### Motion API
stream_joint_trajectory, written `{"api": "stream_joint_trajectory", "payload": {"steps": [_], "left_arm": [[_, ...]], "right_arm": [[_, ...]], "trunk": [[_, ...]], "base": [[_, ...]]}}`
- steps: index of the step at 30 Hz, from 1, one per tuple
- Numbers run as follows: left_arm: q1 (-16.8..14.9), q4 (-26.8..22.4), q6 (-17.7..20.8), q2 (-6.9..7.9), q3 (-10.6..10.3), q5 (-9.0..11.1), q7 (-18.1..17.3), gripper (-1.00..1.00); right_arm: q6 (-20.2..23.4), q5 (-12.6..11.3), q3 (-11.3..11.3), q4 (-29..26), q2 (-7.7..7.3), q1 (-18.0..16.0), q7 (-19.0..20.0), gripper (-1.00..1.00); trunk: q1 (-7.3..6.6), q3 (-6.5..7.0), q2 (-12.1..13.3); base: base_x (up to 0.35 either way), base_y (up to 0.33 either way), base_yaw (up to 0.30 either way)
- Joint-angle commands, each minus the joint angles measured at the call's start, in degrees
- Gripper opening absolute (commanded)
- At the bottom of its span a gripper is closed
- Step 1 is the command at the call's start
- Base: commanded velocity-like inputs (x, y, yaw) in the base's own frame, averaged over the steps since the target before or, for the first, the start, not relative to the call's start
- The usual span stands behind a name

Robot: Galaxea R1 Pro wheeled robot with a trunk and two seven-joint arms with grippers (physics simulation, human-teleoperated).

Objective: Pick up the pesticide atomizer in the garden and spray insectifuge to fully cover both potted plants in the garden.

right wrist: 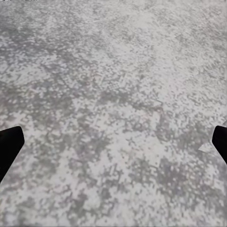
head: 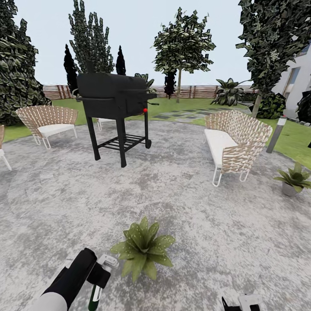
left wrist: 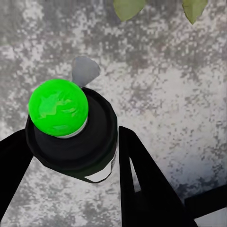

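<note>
— Where are we standing?

— On the round grey mottled patio [head: 172, 207], lawn [head: 298, 140] around it, trees and a slatted wooden fence [head: 194, 91] behind. A black grill [head: 114, 103] stands ahead of us, a woven bench [head: 233, 142] to its right, a woven chair [head: 47, 121] to its left.

— And the plants?

— One potted plant [head: 143, 248] sits just before us; the other potted plant [head: 294, 179] is far right, near the patio's edge.

— The pesticide atomizer?

— Our left gripper [left wrist: 71, 156] is clamped on the pesticide atomizer [left wrist: 71, 137], beside the near plant's leaves.

— The right gripper?

— Our right gripper [right wrist: 113, 142] hangs spread wide over bare paving, holding nothing.
</note>
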Motion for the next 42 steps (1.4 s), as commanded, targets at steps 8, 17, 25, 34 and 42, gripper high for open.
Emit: {"api": "stream_joint_trajectory", "payload": {"steps": [8,17,25,34,42], "left_arm": [[2.6,0.0,-6.2,0.78,-0.7,-1.7,-1.0,-1.0],[3.9,-0.7,-10.4,0.01,-0.7,-6.8,-3.0,-1.0],[5.7,-0.2,-13.8,3.41,-0.5,-6.6,-4.6,-1.0],[5.4,-1.2,-18.0,0.96,-0.4,-7.0,-11.0,-1.0],[5.8,-0.7,-17.5,1.02,0.1,-7.1,-11.1,-1.0]], "right_arm": [[-0.2,0.1,-0.5,-0.1,-0.03,0.0,0.3,1.0],[-0.2,0.1,-0.5,-0.1,-0.02,0.0,0.4,1.0],[-0.2,0.1,-0.5,-0.1,-0.02,0.0,0.4,1.0],[-0.2,0.1,-0.5,-0.1,-0.03,0.0,0.4,1.0],[-0.2,0.1,-0.5,0.0,-0.03,0.0,0.4,1.0]], "trunk": [[-0.01,-0.06,0.0],[-0.01,-0.06,0.0],[-0.01,-0.06,0.0],[-0.01,-0.06,0.0],[-0.01,-0.06,0.0]], "base": [[0.006,0.0,0.0],[0.0,0.0,0.0],[0.0,0.0,0.0],[0.0,0.0,0.0],[0.0,0.0,0.0]]}}
